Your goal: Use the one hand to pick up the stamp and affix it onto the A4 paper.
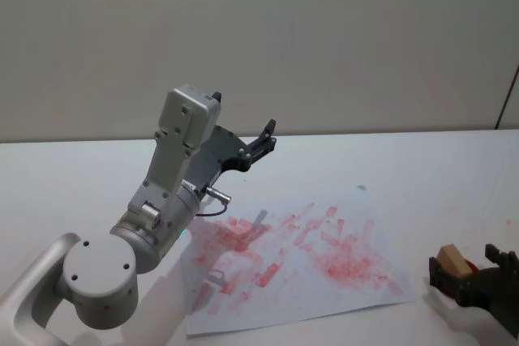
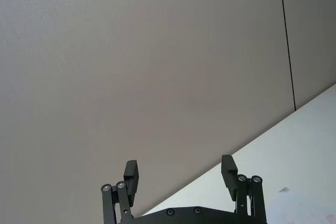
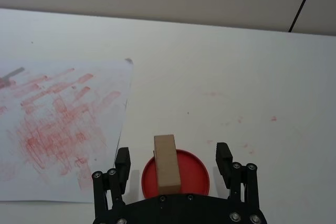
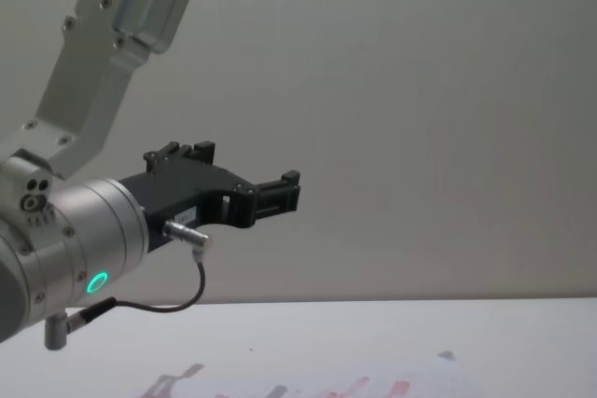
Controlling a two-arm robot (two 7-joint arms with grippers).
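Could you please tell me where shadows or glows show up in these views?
Head view: grey streaks on the paper, likely the left arm's shadow. Chest view: a green ring glows on that arm. Right wrist view: soft, even light, no glare on the stamp.

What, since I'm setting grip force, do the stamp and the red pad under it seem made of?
The stamp looks like bare wood: a matte tan block with flat faces, grain unclear. The red pad seems smooth plastic, evenly coloured with a clean round rim; painted metal is possible.
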